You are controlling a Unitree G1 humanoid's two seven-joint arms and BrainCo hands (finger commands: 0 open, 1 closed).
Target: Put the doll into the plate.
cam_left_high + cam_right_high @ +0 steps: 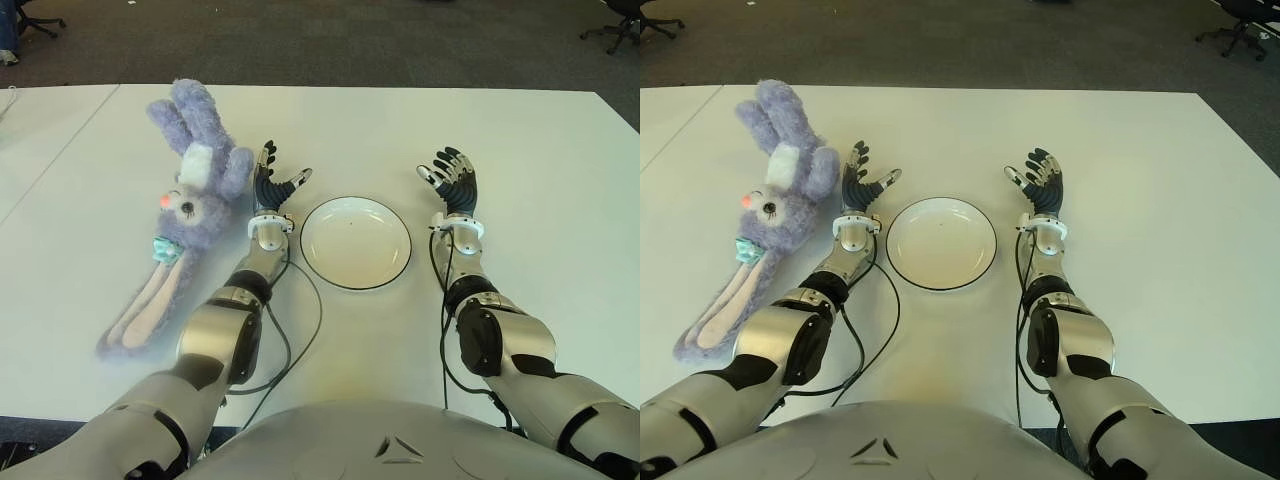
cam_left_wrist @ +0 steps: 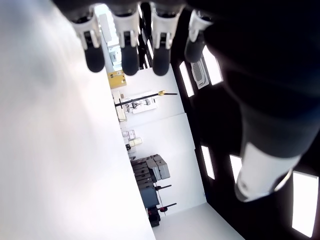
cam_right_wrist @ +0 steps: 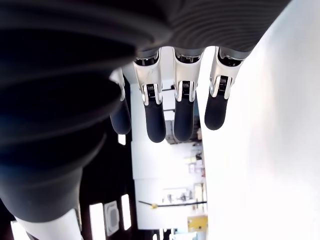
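Purple plush doll (image 1: 185, 215) lies on the white surface (image 1: 520, 180), just left of the left hand (image 1: 272, 192) and outside the plate (image 1: 356, 242). Both forearms extend forward, flanking the plate. Left hand: palm facing inward, fingers (image 2: 129, 52) spread, holding nothing. Right hand (image 1: 452, 180), right of the plate: fingers (image 3: 155, 120) loosely extended, holding nothing. Plate holds nothing.
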